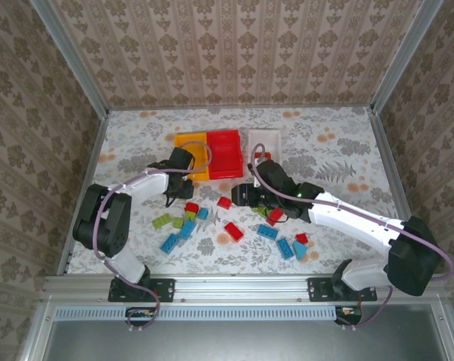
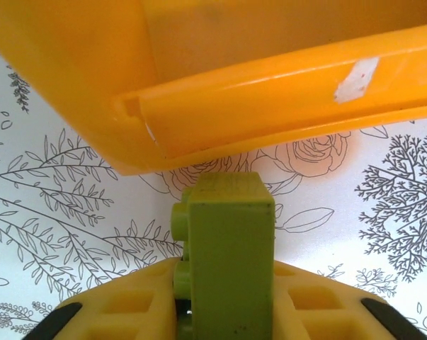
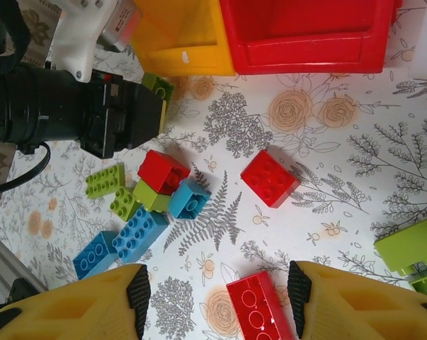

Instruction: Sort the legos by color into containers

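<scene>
The left arm and right arm each combine black rounded joint housings with white tubular links. A grey-purple cable runs alongside each. The right gripper, lower frame, has yellow moulded plastic fingers with ribbed black pads.

Table top covered by white sheet printed with grey line-drawn leaves, ferns and roses. Orange-brown flower blotches are scattered on it, more toward far edge and right side. Same sheet close up in left wrist view, grey branches and rose outline. Sheet in right wrist view has orange roses among grey ferns. Wallpaper, beige damask, behind far edge and both sides. Aluminium post at far left corner, another post at far right corner. Aluminium rail along near edge, ribbed strip below it, then grey panel.
</scene>
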Robot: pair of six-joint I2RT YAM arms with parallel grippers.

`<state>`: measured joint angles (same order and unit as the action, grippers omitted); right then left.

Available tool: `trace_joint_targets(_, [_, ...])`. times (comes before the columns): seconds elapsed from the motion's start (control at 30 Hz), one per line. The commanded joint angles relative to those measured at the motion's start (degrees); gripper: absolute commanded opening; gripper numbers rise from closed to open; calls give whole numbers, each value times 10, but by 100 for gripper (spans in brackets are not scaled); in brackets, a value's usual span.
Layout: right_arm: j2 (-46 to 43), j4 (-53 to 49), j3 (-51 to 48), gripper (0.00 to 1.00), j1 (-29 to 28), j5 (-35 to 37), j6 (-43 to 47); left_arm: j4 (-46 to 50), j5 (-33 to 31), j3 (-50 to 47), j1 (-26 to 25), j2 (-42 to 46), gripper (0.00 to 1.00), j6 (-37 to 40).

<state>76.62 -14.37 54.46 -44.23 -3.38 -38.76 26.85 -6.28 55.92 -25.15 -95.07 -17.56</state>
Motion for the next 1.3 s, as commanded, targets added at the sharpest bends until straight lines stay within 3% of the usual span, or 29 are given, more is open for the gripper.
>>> trace_joint_targets(0.0, [2,-15,1,57,5,12,11,23,-9,10,-4,9,34,-13])
trace_joint_targets(0.07, [-1,-17,0,57,7,13,11,27,-9,11,-6,8,34,-15])
trace_joint_targets(0.2, [-10,-19,-3,57,11,16,12,19,-7,4,-6,18,23,-17])
trace_joint_targets(0.27, [-12,-20,-4,57,12,16,11,20,-7,3,-6,21,22,-18])
trace_joint_targets(0.4, [-13,-19,-3,57,13,13,11,27,-11,10,-6,12,38,-18])
trace_joint_targets(0.57, [-16,-18,-3,57,13,13,9,29,-13,19,-6,-14,42,-13])
trace_joint_targets(0.8, [-17,-18,-4,57,14,13,8,32,-13,29,-6,-17,23,-18])
trace_joint_targets(1.03, [-48,39,-29,56,13,-6,14,138,-108,85,-94,96,20,-69])
trace_joint_targets(1.27, [-46,49,-30,55,13,-5,9,160,-79,226,-53,24,20,-48])
